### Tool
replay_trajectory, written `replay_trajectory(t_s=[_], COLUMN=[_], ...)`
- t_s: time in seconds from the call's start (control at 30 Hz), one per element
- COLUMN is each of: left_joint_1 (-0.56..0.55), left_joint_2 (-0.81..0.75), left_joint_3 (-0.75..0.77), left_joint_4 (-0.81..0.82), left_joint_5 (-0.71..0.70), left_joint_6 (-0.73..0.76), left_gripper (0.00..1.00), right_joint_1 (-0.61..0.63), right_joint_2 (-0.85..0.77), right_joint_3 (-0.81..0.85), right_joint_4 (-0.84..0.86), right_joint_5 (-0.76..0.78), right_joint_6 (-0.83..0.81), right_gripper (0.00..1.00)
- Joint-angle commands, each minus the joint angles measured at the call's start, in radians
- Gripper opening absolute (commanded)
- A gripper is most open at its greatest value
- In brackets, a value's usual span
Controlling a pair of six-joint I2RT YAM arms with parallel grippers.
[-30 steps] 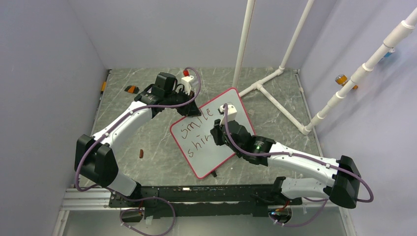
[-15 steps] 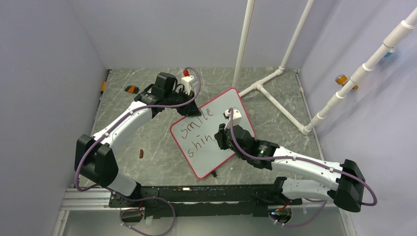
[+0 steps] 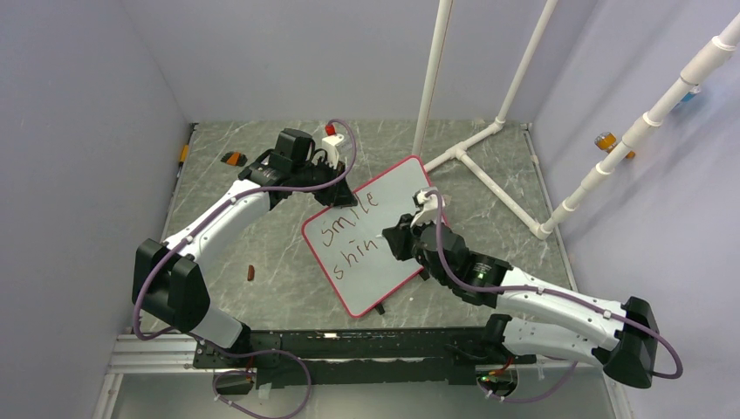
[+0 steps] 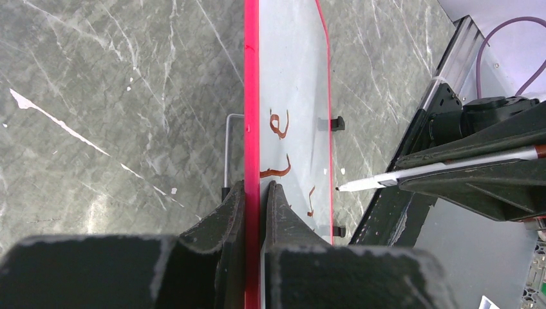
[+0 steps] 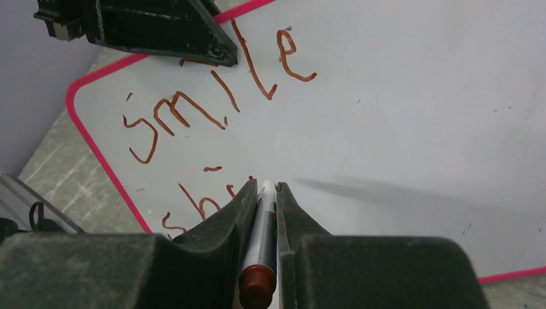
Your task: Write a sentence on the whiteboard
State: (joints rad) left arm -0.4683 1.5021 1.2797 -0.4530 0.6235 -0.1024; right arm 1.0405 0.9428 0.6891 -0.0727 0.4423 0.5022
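Presently, the square white whiteboard (image 3: 366,281) with a thin red-pink rim is held near the middle of the grey marbled desk (image 3: 262,297), its far edge clamped tightly between the left fingers (image 4: 225,215). A slim white marker pen (image 5: 263,232) is gripped by the nearly closed right fingers (image 5: 233,212). Its tip is seen at the second line of the reddish-brown handwritten sentence (image 5: 175,106), where "smile" and part of "shine" can be read.

Grey marbled counter (image 3: 279,301). White PVC pipe frame (image 3: 497,189) lies on its far right part, uprights rising out of view. Small dark-brown piece (image 3: 252,273) left of centre, possibly a cap. Orange-and-black item (image 3: 233,158) near the far-left edge. Orange fitting (image 3: 605,140) beside the slanted pipe (image 3: 646,122) at the right wall.
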Motion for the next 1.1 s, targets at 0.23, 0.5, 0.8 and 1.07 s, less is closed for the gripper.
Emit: replay_trajectory(t_s=[0.23,0.5,0.8,1.07], left_joint_1=[0.004,0.005,0.005,0.004], left_joint_2=[-0.038,-0.039,-0.042,-0.04], left_joint_3=[0.014,0.014,0.014,0.016], left_joint_4=[0.063,0.063,0.061,0.06], left_joint_5=[-0.088,-0.088,-0.089,-0.088], left_joint_6=[0.067,0.066,0.066,0.067], left_gripper=[0.0,0.0,0.0,0.0], right_joint_1=[-0.041,-0.059,-0.081,-0.111], right_joint_2=[0.037,0.052,0.049,0.031], right_joint_3=[-0.037,-0.06,-0.088,-0.074], right_joint_4=[0.144,0.159,0.144,0.114], right_joint_5=[0.002,-0.014,-0.005,0.025], right_joint_6=[0.024,0.043,0.068,0.059], right_gripper=[0.0,0.0,0.0,0.0])
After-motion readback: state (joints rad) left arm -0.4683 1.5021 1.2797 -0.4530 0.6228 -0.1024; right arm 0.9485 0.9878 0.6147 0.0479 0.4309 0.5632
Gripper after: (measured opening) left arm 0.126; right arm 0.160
